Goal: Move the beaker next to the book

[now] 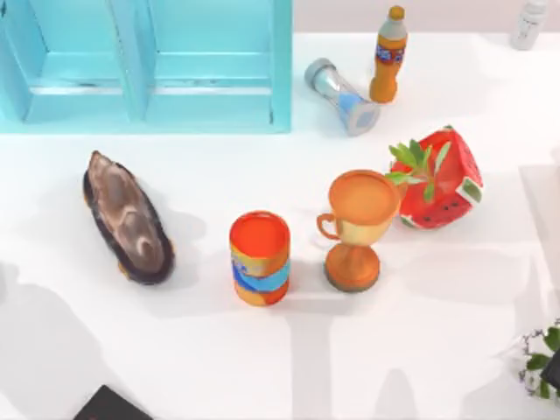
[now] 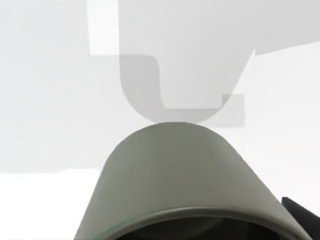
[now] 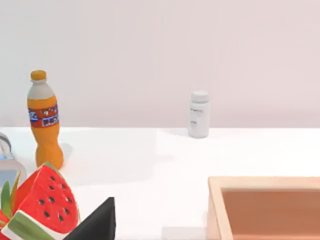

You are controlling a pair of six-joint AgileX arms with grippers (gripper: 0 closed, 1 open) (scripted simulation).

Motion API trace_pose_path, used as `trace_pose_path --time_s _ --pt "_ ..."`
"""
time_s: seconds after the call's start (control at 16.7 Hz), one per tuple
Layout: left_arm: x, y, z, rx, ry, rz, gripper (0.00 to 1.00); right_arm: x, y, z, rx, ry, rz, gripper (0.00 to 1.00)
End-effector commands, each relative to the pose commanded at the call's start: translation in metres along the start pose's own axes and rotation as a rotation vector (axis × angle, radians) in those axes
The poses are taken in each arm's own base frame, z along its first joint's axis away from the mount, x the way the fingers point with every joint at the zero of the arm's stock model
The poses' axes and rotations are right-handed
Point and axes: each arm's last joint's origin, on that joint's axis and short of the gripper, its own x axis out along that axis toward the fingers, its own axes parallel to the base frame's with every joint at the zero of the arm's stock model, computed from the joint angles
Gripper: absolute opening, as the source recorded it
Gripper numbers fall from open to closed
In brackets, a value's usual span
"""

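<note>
Beaker (image 1: 341,96) sits at the back of the table (image 1: 262,350), right of the middle. It leans over, with its wide rim toward the front. It is just beside the orange bottle (image 1: 388,57), which stands on its right. The blue shelf (image 1: 144,66) is on its left.

Far from it, at the front edge on the left, a black corner of the book (image 1: 109,405) peeks in.

Between them stand the cup (image 1: 260,258) with a blue wavy band and the goblet (image 1: 357,227) with a handle. A brown shell (image 1: 127,219) lies on the left. A watermelon pot (image 1: 437,179) with a green plant is just right of the goblet. A small white bottle (image 1: 529,22) stands at the back right corner.

The right wrist view looks across the table at the orange bottle, the white bottle, the watermelon pot and a wooden box (image 3: 265,207).

The left wrist view shows a grey round open container over the white table.

I cannot tell if either claw is clenched or let go.
</note>
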Motion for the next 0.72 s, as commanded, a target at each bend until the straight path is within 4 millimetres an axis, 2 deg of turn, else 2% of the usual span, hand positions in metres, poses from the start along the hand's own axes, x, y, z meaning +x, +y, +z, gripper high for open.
trace_pose_path --time_s 0.18,0.36,0.54,0.72 --pt "0.002 0.001 0.001 -0.005 -0.001 -0.003 0.00 0.000 0.000 0.000 0.000 0.000 0.000 1.00" --pt "-0.001 0.010 0.014 -0.051 0.019 0.001 0.00 0.000 0.000 0.000 0.000 0.000 0.000 1.00" --pt "-0.007 0.026 0.041 -0.155 0.054 0.018 0.00 0.000 0.000 0.000 0.000 0.000 0.000 1.00" --pt "-0.015 0.040 0.081 -0.320 0.084 0.049 0.00 0.000 0.000 0.000 0.000 0.000 0.000 1.00"
